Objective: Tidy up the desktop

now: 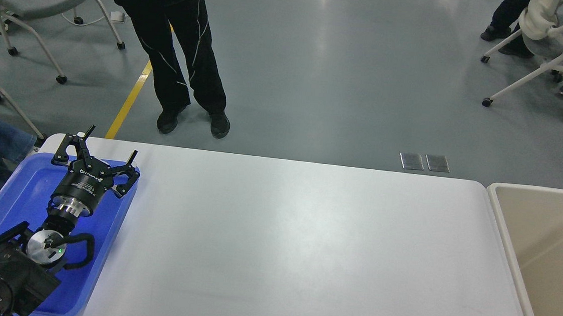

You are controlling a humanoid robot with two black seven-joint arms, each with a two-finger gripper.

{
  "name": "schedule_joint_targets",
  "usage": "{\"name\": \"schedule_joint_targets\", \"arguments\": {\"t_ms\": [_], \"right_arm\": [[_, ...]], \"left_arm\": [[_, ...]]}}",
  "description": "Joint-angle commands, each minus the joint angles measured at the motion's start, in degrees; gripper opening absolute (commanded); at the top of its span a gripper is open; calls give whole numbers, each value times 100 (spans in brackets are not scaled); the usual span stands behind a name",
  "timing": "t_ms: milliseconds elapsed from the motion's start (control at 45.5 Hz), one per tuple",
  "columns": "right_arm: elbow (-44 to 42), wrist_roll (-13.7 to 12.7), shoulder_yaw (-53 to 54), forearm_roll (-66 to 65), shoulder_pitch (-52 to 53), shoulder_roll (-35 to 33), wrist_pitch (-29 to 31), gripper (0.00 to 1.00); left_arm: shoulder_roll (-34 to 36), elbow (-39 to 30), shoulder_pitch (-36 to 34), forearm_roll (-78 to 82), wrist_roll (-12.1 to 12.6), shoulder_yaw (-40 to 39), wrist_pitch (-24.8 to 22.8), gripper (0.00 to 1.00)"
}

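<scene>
The desktop (294,249) is one big white top that fills the middle of the view, from 9 o'clock across to 3 o'clock. It looks hard, flat and smooth, so small things would likely slide on it. It looks heavy and is not a thing to pick up; the job is to clear it, and nothing loose shows on it now, so the tidy-up looks about done. At 8 o'clock sits one blue tray (17,192) on the left end of the top. The left gripper (103,156) hangs over the far end of the tray, its two fingers spread apart and holding nothing. The right gripper is not in the view. At 4 o'clock, just beside the right end of the top, is one beige bin (506,236), and nothing shows in the part of it in view. One man in black (180,44) stands at 11 o'clock, past the far edge. Three chairs show on the floor, two at 10 o'clock and one at 2 o'clock.
</scene>
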Motion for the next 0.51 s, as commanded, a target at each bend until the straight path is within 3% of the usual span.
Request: {"name": "schedule_joint_targets", "arguments": {"t_ms": [0,264,484], "right_arm": [[450,5,826,515,-519,341,14,100],[669,58,1460,524,-1459,1246,49,100],[669,489,1381,453,-2083,1888,277,100]], "left_arm": [[2,6,0,0,-2,0,0,100],[2,6,0,0,-2,0,0,100],[-6,6,0,0,7,0,0,100]]}}
